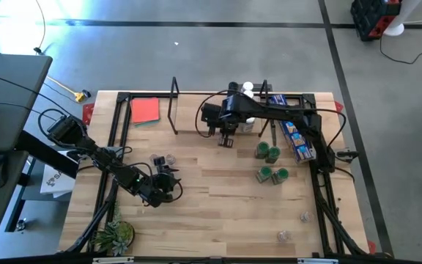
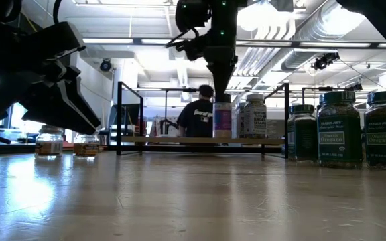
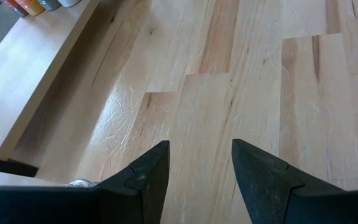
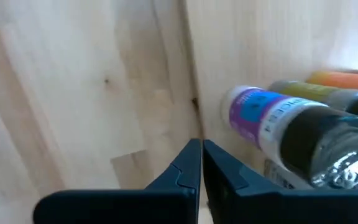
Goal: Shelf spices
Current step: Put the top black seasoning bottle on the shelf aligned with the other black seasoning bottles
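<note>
Your right gripper [image 4: 201,163], fingers pressed together and empty, hangs just beside the purple-labelled spice jar [image 4: 278,121] on the shelf [image 2: 200,140]; a sideways swing could topple it.

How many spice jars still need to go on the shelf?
A few jars already stand on the shelf, like the purple-labelled jar. The right gripper hangs shut and empty beside it; the left gripper is open, empty. Four green-lidded jars and some clear jars wait on the table.
</note>
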Controlling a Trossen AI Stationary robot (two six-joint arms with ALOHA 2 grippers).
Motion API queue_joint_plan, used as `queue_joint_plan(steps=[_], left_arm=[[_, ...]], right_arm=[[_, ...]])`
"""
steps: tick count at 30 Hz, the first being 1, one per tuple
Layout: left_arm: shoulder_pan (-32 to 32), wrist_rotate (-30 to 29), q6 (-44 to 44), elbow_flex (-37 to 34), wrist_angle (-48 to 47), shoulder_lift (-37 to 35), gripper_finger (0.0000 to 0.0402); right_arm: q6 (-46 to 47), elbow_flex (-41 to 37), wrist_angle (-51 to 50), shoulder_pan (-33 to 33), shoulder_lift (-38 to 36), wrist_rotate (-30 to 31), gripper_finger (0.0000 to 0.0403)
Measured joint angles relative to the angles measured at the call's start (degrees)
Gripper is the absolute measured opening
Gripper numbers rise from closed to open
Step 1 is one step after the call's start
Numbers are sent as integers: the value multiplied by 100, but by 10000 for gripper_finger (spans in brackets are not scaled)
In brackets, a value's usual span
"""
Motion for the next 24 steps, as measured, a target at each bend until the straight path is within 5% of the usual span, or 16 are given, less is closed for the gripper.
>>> queue_joint_plan(steps=[24], left_arm=[[-1,0,4,0,119,0,167]], right_arm=[[344,0,17,-306,32,747,9]])
